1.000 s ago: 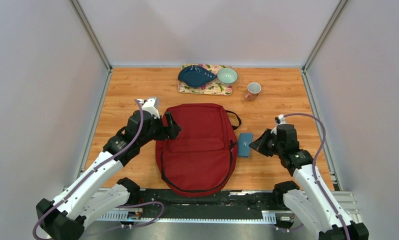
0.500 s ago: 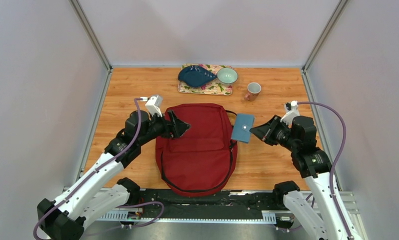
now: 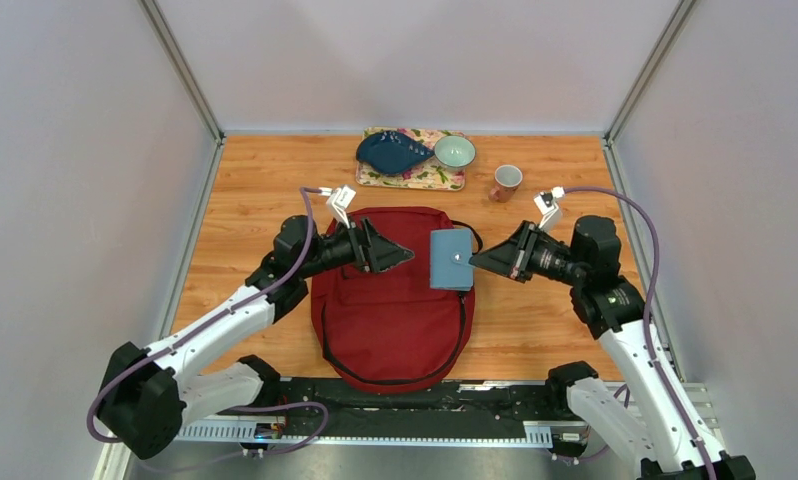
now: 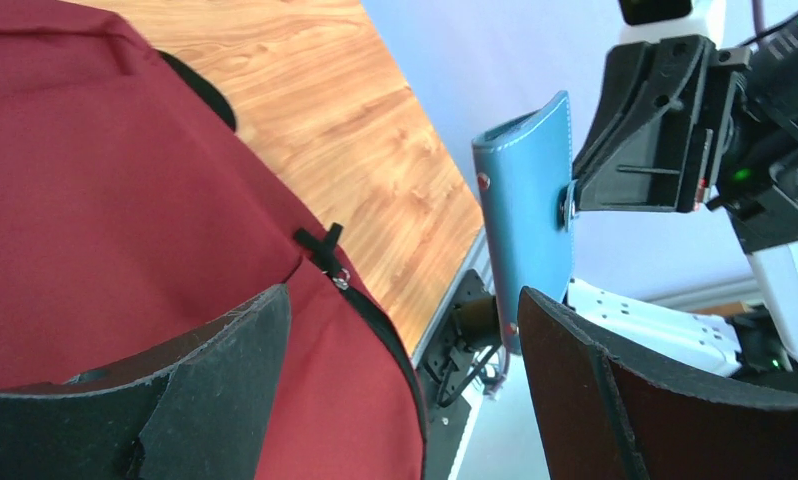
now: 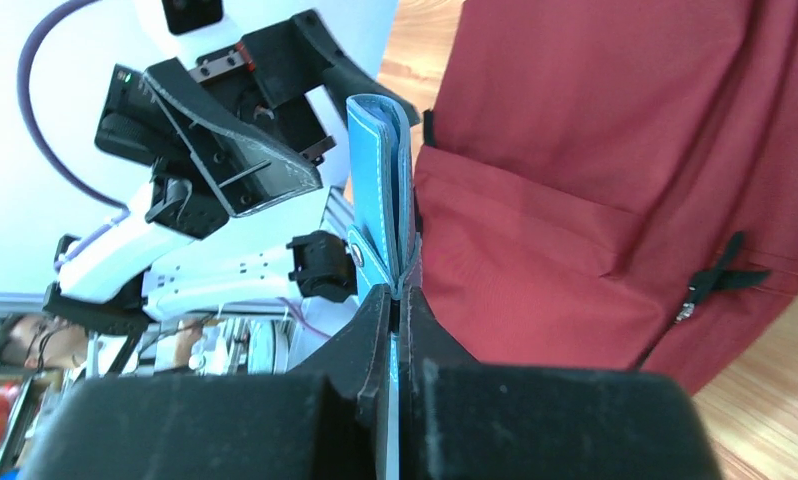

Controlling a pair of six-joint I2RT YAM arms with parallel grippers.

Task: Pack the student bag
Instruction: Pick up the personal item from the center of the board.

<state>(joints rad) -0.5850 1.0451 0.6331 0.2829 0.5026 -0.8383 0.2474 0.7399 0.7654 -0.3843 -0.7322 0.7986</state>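
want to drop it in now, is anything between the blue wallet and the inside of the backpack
Yes, the dark red backpack itself: it lies flat, no opening shows, and its zipper looks closed. The blue wallet, pinched in the right hand, hangs over it with nothing between. The open left hand is alongside, apart.

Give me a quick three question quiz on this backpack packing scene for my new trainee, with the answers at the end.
1. True or false: the left gripper is shut.
2. The right gripper holds: A) a pen, B) the blue wallet, C) a book.
3. Which two dishes sit on the flowered tray?
Key: 1 false, it is open. 2 B. 3 the dark blue dish and the pale green bowl.
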